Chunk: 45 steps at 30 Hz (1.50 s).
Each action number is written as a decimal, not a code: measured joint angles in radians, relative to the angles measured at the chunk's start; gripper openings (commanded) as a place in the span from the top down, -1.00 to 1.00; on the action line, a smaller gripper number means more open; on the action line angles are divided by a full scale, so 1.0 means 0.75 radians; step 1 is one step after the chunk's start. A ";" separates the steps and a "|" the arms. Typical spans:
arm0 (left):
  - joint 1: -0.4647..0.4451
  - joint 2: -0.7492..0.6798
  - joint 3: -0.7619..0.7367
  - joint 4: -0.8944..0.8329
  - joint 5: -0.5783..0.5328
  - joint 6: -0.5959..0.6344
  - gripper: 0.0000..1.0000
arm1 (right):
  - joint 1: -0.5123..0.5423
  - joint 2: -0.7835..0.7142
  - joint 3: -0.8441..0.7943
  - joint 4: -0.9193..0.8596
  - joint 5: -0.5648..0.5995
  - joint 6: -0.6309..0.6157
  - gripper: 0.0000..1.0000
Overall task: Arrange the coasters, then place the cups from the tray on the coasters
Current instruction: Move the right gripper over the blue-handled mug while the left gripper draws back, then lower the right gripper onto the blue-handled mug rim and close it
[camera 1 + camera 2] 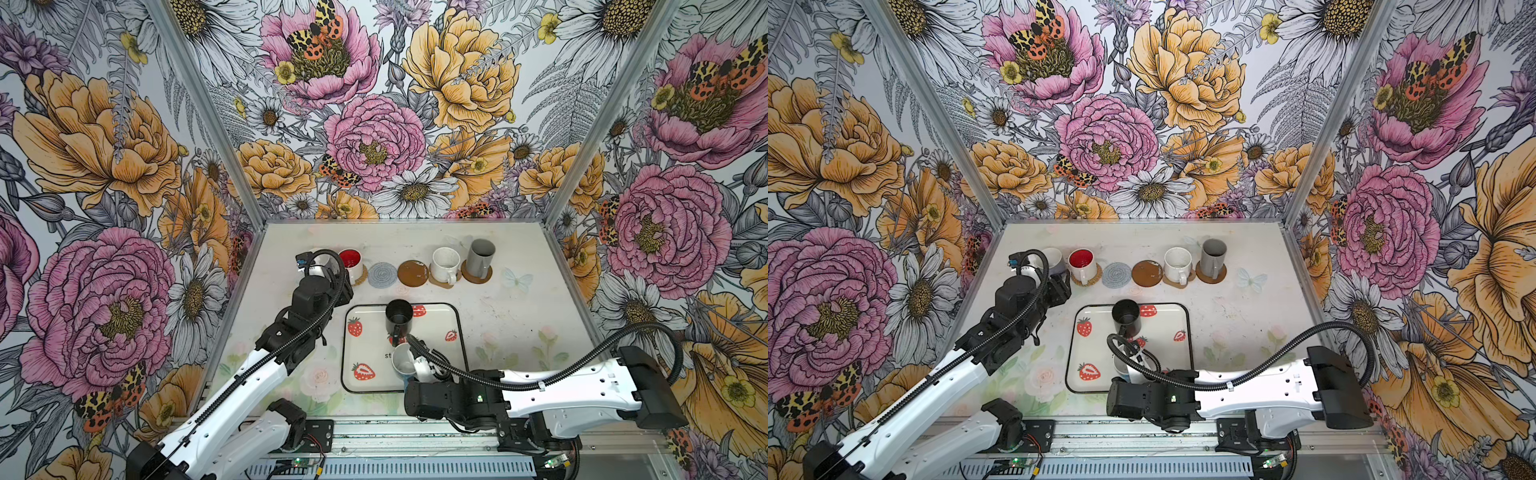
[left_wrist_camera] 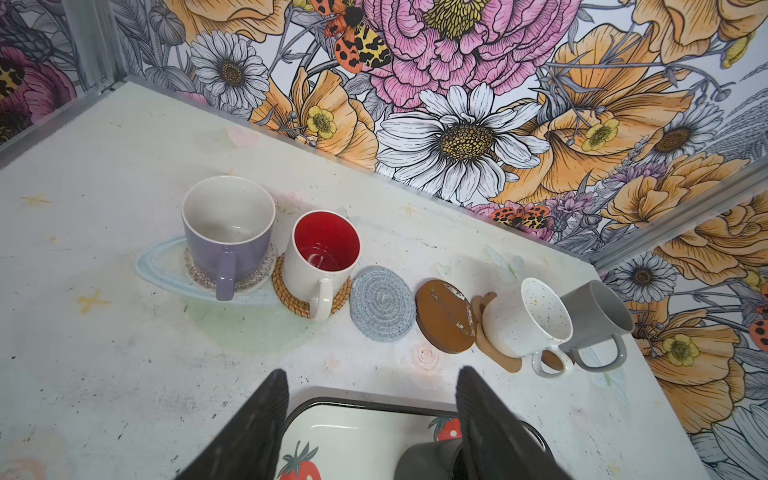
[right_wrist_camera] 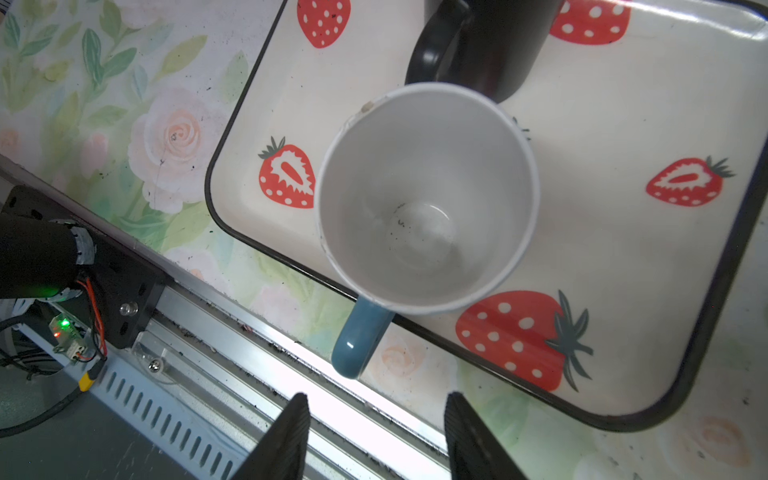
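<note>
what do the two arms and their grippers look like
The left arm and right arm have glossy white shells with small holes, black joints and black wrist housings. A black ribbed cable hose loops along each. The left gripper and right gripper have black, tapered, textured fingers. A small green light glows on the right wrist.

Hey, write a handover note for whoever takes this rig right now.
Left gripper: open, empty, near the tray's far left corner.
Right gripper: open, empty, by the light blue mug's handle.
On coasters: lilac mug, red-inside mug, speckled mug, grey mug.
On the tray: black mug, light blue mug.
To do: set both on the grey spiral coaster and the bare brown disc.
</note>
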 measured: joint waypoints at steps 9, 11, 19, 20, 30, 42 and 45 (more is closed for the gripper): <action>0.000 0.000 -0.007 0.014 0.014 -0.004 -0.31 | 0.000 0.064 0.030 0.000 0.019 0.019 -0.26; 0.000 0.000 -0.007 0.015 0.018 -0.004 -0.32 | -0.001 0.073 0.030 0.001 0.023 0.024 -0.28; 0.000 0.000 -0.007 0.020 0.036 -0.005 -0.31 | -0.024 0.139 0.031 0.005 0.022 0.040 -0.32; 0.000 0.000 -0.007 0.020 0.038 -0.005 -0.31 | -0.030 0.144 0.031 0.008 0.022 0.040 -0.32; 0.008 0.051 -0.007 0.029 0.039 -0.005 -0.31 | -0.103 0.160 -0.026 0.103 -0.023 0.043 -0.32; 0.008 0.102 -0.007 0.030 0.043 -0.011 -0.30 | -0.138 0.183 -0.065 0.157 -0.072 0.038 -0.02; 0.008 0.103 -0.007 0.030 0.043 -0.014 -0.30 | -0.144 0.183 -0.066 0.158 -0.074 0.038 0.04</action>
